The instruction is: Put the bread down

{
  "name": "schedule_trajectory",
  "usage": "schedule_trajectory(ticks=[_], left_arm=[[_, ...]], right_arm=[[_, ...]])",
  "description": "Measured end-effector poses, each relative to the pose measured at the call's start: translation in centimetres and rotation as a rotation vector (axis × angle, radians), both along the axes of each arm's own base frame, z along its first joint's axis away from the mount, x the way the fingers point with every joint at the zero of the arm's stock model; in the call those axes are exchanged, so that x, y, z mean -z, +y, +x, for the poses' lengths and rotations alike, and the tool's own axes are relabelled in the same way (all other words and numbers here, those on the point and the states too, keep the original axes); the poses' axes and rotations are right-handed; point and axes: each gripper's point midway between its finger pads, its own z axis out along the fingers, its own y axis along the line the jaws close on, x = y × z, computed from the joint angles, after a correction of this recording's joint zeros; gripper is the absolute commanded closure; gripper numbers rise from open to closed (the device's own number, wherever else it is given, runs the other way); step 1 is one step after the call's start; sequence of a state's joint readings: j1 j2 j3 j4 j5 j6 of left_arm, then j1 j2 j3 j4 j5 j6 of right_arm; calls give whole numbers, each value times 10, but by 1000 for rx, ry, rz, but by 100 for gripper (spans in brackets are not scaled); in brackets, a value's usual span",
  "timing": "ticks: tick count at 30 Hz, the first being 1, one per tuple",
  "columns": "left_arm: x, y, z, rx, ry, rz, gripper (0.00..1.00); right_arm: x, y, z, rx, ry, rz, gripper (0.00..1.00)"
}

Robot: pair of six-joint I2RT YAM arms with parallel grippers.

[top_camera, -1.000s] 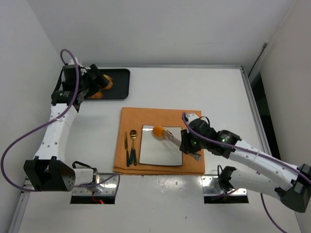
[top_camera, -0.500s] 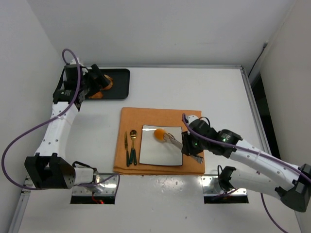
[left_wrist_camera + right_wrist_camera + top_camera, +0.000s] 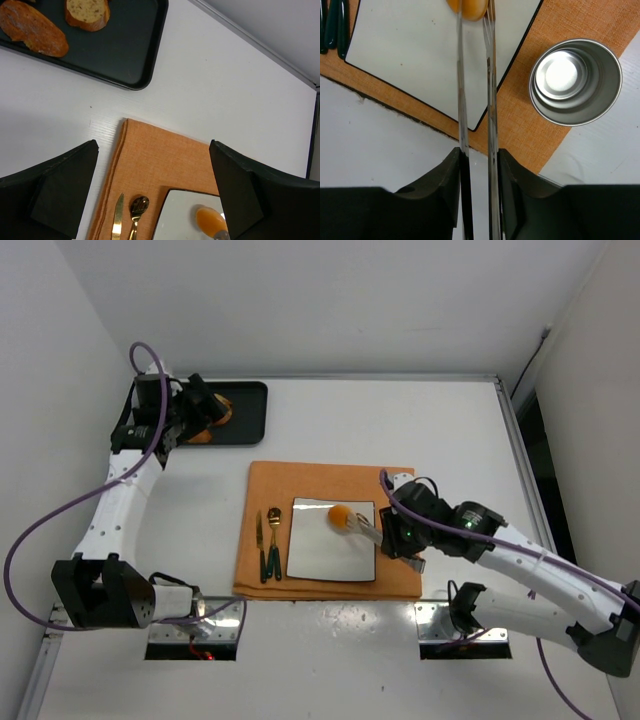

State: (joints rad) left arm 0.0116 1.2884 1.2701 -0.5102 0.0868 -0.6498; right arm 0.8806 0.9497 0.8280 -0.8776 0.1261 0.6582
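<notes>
The bread (image 3: 340, 514), a smooth golden-orange oval roll, is pinched between the tips of metal tongs (image 3: 362, 528) over the far part of the white square plate (image 3: 318, 558). My right gripper (image 3: 398, 534) is shut on the tongs' handles (image 3: 490, 100). In the right wrist view (image 3: 479, 155) the roll (image 3: 467, 9) shows at the top edge over the plate (image 3: 405, 45). I cannot tell whether it touches the plate. My left gripper (image 3: 200, 410) is open and empty above the black tray (image 3: 248, 412). The roll also shows in its view (image 3: 210, 220).
The plate lies on an orange mat (image 3: 320, 480) with a gold knife (image 3: 261, 540) and spoon (image 3: 274, 536) to its left. A metal cup (image 3: 575, 82) stands on the mat right of the plate. The tray (image 3: 125, 55) holds browner bread slices (image 3: 32, 30).
My right gripper has carried the tongs and roll a little to the right over the plate's far edge. The left arm has hardly moved.
</notes>
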Motion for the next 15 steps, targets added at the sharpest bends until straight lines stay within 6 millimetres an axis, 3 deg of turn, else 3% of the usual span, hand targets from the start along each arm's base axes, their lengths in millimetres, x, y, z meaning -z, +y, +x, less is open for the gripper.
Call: schedule_trajectory(ticks=[10,11,15], left_arm=[[4,-2,2,1,10,-12,0],[4,-2,2,1,11,-13,0],[6,-2,3,-1,17,-15,0]], right_arm=[[-12,-2,5,14,-27,-5,66],[-12,-3,4,15,-26,-9,61],[-13,-5,3,13,-21,-20,60]])
